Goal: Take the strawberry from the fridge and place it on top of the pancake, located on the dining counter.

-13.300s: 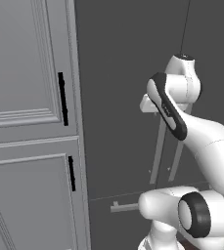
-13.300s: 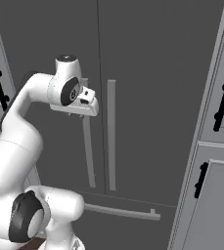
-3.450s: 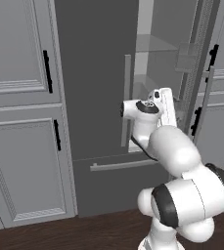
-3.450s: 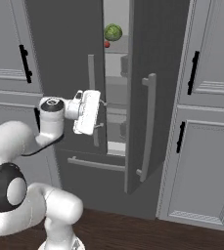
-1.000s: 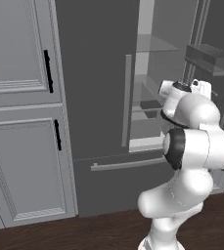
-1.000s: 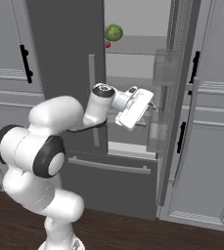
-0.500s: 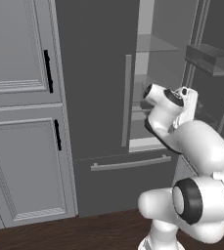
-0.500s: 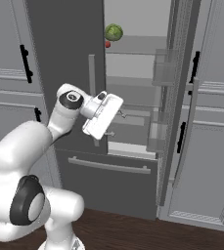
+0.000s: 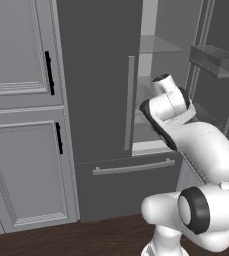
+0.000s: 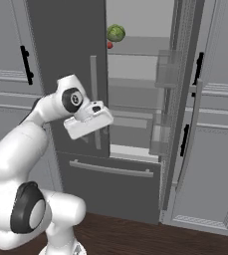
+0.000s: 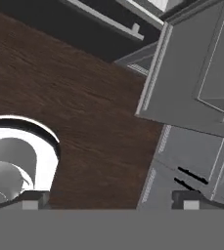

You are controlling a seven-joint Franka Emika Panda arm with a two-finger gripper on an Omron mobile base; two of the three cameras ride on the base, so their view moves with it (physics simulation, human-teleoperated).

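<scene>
Red strawberry (image 10: 110,45) waits high on a fridge (image 10: 135,69) shelf beside the green leafy ball (image 10: 116,33); gripper (image 11: 111,201), fingers spread and empty, aims floorward, probably mid-swing

Arm bent, hand (image 11: 111,199) open, pointing downward
</scene>
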